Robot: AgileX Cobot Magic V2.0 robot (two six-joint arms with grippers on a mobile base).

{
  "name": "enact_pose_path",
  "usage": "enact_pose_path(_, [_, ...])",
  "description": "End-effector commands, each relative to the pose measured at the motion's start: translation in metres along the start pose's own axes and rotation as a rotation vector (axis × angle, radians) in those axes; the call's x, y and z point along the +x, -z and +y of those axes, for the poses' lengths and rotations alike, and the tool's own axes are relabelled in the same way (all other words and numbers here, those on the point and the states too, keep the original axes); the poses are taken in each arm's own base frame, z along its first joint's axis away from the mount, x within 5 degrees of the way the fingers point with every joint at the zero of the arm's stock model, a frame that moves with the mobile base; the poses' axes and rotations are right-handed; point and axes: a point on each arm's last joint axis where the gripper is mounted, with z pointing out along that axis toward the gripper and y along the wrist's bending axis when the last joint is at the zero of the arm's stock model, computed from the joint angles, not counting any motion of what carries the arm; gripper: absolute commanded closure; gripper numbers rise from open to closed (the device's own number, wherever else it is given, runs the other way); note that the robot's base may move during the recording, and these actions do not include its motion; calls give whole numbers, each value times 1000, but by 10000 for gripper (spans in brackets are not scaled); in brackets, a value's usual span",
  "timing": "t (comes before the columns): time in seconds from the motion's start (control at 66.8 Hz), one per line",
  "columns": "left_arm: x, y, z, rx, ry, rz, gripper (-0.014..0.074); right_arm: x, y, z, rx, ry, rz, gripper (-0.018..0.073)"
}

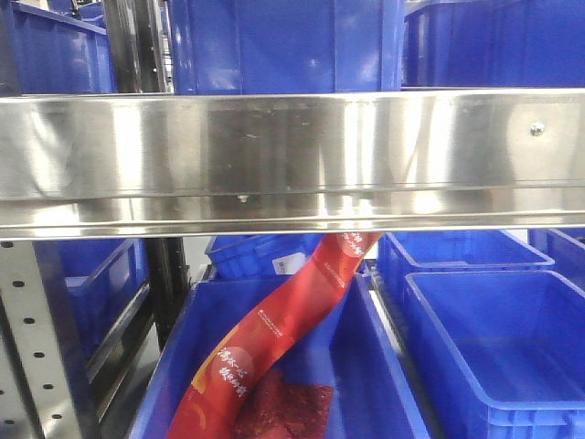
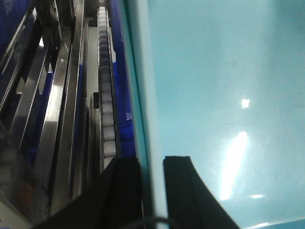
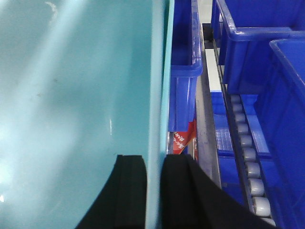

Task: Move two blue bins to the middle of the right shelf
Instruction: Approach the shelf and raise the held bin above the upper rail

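A pale sky-blue bin (image 2: 214,86) fills most of the left wrist view, and its smooth inside (image 3: 71,95) fills the left of the right wrist view. My left gripper (image 2: 152,164) is shut on the bin's left wall, one black finger inside and one outside. My right gripper (image 3: 153,162) is shut on the opposite wall in the same way. Whether a second bin is nested with it I cannot tell. The right shelf middle shows its broad shiny steel front rail (image 1: 292,155) across the front view, where neither the bin nor the grippers appear.
Dark blue bins stand above the rail (image 1: 283,46) and below it (image 1: 494,338). A red banner (image 1: 274,338) hangs into the lower middle bin. Roller tracks run beside the held bin (image 2: 107,95) (image 3: 248,157). A perforated grey upright (image 1: 37,347) is at the lower left.
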Motion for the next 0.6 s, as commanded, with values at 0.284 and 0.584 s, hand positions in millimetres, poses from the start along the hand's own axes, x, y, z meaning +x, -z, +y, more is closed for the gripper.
enact_pose_path(0.284, [8,-10,-4,47,-3,-43,707,11,-29,6,-6,-38,64,726])
enact_pose_path(0.584, [35,-61,-8,41,-20,45,707,45,-77,6,61,-72,189,726])
